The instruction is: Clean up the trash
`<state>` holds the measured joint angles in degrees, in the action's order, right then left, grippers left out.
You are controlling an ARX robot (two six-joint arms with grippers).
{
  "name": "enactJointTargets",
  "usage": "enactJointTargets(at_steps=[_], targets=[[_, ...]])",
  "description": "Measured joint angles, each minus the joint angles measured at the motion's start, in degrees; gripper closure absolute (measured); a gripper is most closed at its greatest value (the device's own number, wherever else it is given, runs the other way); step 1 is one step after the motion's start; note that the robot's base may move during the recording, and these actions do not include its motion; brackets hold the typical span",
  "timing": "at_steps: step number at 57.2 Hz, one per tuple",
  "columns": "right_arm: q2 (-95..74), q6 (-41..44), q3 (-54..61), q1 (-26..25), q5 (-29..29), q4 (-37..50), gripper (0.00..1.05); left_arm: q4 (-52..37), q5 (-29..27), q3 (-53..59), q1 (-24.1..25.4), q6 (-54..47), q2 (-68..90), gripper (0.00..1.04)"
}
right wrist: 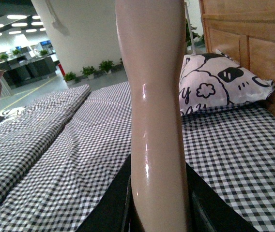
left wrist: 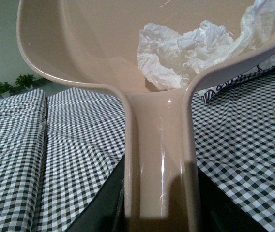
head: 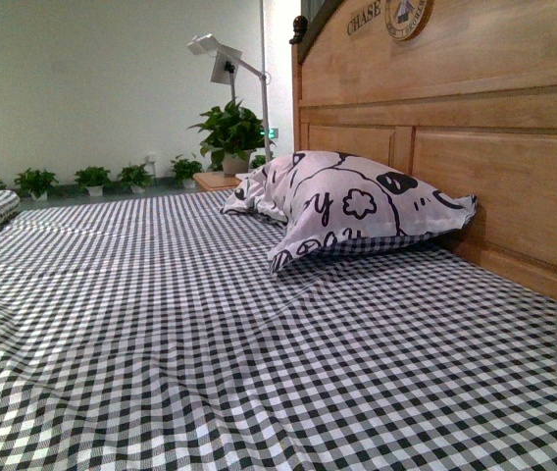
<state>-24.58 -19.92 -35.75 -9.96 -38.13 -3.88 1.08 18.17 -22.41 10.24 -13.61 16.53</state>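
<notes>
Closest to you, the left gripper [left wrist: 159, 212] clamps the handle of a beige dustpan [left wrist: 79, 48], though its dark jaws are cut off at the frame edge. One crumpled white wad of trash [left wrist: 186, 53] lies inside the pan, against its back wall; part of it runs out of frame. Your right gripper [right wrist: 159, 208] grips one smooth beige handle [right wrist: 154, 96], whose working end is out of sight above. Neither arm appears in the front view. Beyond, the black-and-white checked sheet [head: 210, 334] covers the bed, and one doodle-print pillow [head: 352, 206] leans by the wooden headboard [head: 514, 147] at the far right edge. On the headboard you can read "CHASE" [head: 364, 17]; the round badge [head: 408, 17] beside it is too small to read. Six potted plants [head: 227, 132] line the far wall.
</notes>
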Motion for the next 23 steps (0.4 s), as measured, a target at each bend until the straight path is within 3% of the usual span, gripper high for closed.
enactJointTargets(at_steps=[23], targets=[[0.0, 0.0, 0.0, 0.0, 0.0, 0.0, 0.84, 0.0, 0.0, 0.0, 0.0, 0.0, 0.0, 0.79]])
